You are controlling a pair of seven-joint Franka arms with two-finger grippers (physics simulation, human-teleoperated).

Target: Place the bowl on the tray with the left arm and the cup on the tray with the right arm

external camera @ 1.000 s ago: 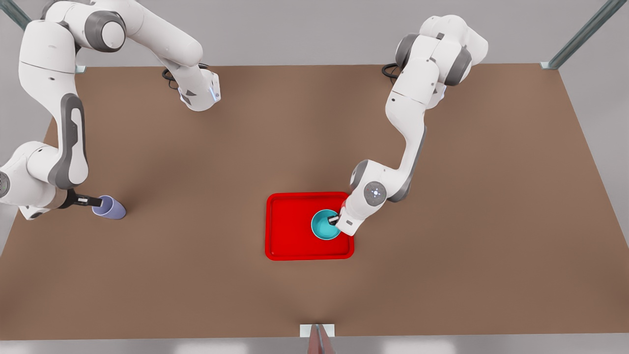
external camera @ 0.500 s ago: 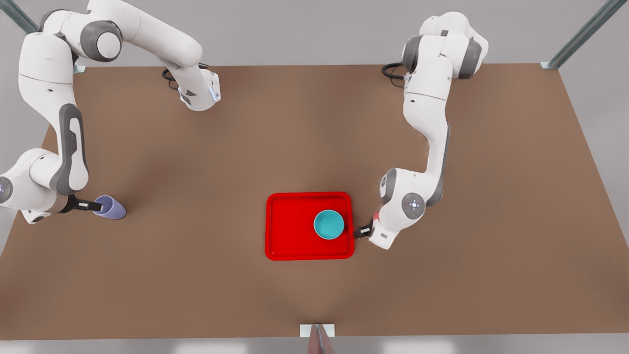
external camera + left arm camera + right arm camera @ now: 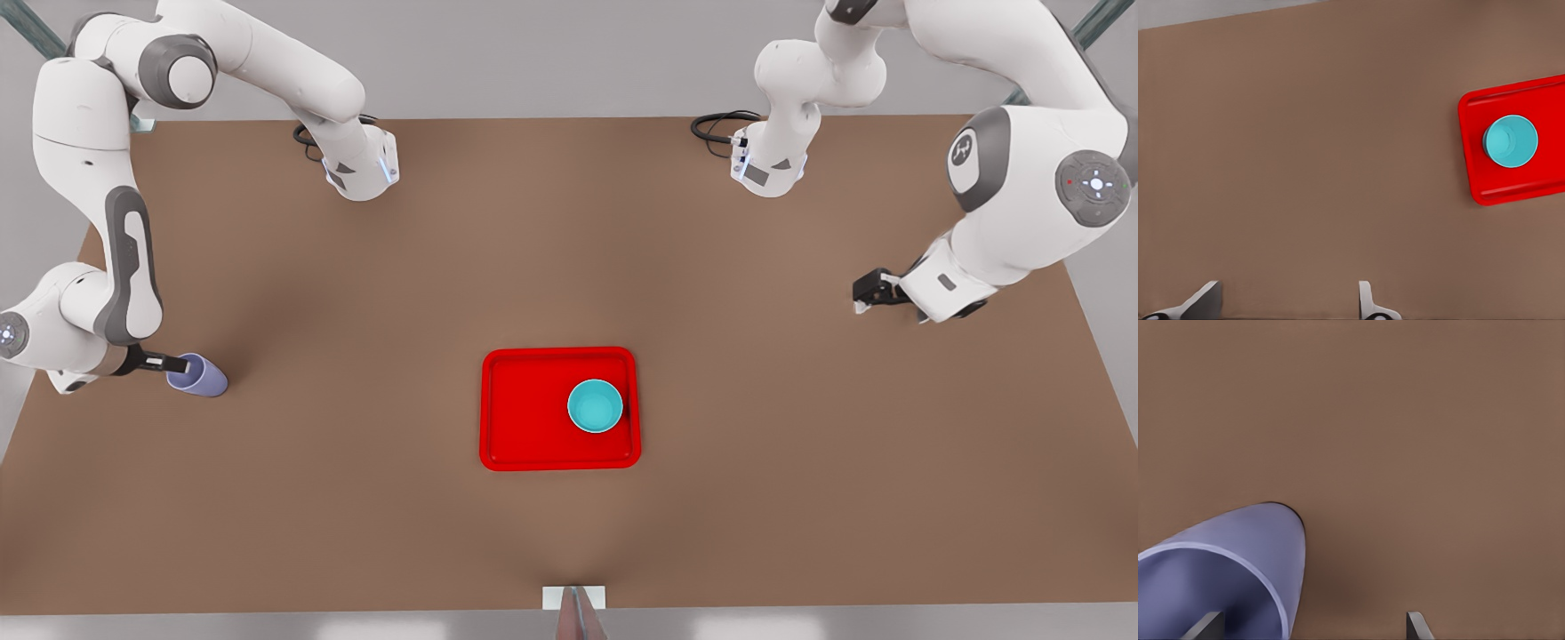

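The right gripper (image 3: 182, 364) sits at the cup (image 3: 199, 374) near the front view's left table edge. Its fingers (image 3: 1415, 627) are spread, one inside the rim and one outside, though whether either touches the wall is hard to say. The cup lies on its side on the table (image 3: 356, 498), mouth toward the right gripper, long axis horizontal. The left gripper (image 3: 862, 293) hangs empty, fingers (image 3: 1365, 300) apart, over bare table at the front view's right, well away from the tray (image 3: 524, 418). The bowl (image 3: 595, 405) rests upright on the tray near its right rim. Open table lies between cup and tray.
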